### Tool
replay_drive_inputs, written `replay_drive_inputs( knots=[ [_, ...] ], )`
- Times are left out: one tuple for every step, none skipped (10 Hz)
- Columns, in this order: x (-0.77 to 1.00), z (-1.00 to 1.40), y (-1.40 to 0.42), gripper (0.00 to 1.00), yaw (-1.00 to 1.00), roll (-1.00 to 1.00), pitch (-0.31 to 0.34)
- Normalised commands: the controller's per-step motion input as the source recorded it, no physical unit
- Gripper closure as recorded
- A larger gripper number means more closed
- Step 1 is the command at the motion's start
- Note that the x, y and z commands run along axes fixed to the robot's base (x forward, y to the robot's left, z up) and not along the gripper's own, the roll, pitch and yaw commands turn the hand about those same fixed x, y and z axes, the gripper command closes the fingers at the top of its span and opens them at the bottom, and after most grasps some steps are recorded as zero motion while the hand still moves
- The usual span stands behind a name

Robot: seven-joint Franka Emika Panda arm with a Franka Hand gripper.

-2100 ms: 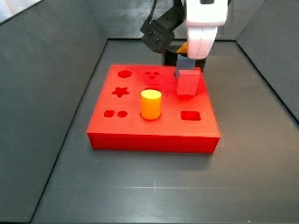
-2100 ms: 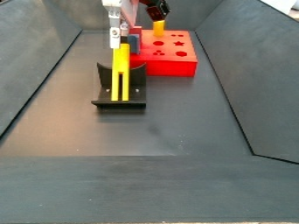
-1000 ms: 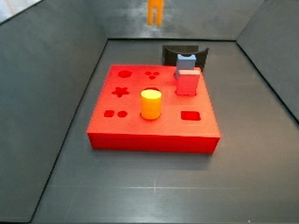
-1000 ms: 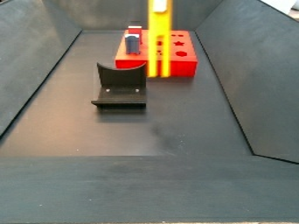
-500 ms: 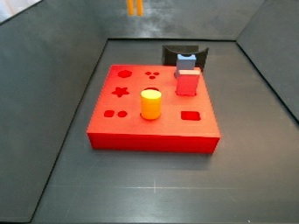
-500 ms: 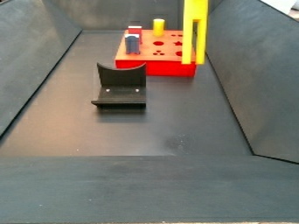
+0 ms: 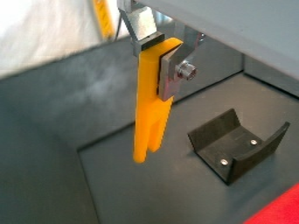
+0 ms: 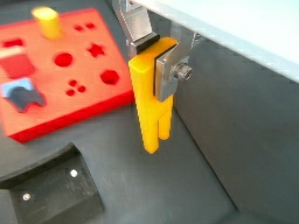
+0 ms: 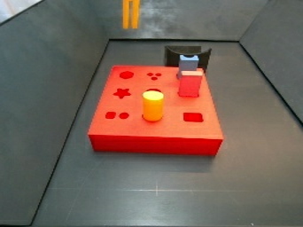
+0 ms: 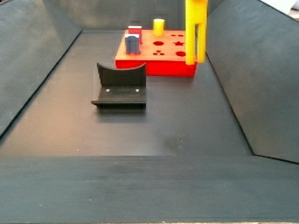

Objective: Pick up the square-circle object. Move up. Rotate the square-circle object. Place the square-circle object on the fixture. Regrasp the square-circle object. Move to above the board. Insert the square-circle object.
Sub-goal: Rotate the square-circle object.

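The square-circle object [image 8: 152, 109] is a long yellow-orange bar hanging upright in the air, and the gripper [image 8: 156, 57] is shut on its upper end. Both wrist views show the silver fingers [image 7: 176, 66] clamping the bar [image 7: 149, 114] from two sides. In both side views only the bar shows, at the picture's upper edge [image 9: 130, 13] and beside the board's far side [image 10: 195, 31]; the gripper itself is out of frame there. The red board [image 9: 154, 124] lies below with its star, round and square holes. The black fixture [image 10: 121, 86] stands bare on the floor, also seen as [image 7: 239, 144].
A short yellow-orange cylinder [image 9: 153, 105], a small red cuboid [image 9: 190, 83] and a blue-grey piece [image 9: 189, 61] stand on the board. Sloping dark walls enclose the dark floor [image 10: 163, 131] on all sides.
The bar has left the fixture, risen with the gripper and travelled over toward the board. In the last half second it has barely shifted.
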Motion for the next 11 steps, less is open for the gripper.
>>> replay_drive_inputs(
  knots=[
    [0.05, -0.01, 0.02, 1.00, 0.60, -0.82, -0.032],
    [0.05, -0.01, 0.02, 1.00, 0.44, -0.66, -0.043],
    [0.03, -0.01, 0.01, 1.00, 0.21, -0.38, -0.029],
    [0.03, -0.01, 0.01, 1.00, 0.08, -0.22, -0.018],
    [-0.04, 0.00, 0.02, 1.00, 1.00, -0.05, -0.004],
    [-0.04, 0.00, 0.02, 1.00, 1.00, -0.04, -0.003],
    [-0.04, 0.01, -0.01, 1.00, 1.00, -0.03, -0.004],
    [-0.02, 0.01, 0.00, 1.00, 1.00, -0.04, -0.007],
    [-0.02, 0.01, 0.00, 1.00, 1.00, -0.04, -0.007],
    [-0.01, 0.01, 0.00, 1.00, 1.00, -0.05, -0.009],
    [-0.01, 0.01, 0.00, 1.00, 1.00, -0.06, -0.011]
  ],
)
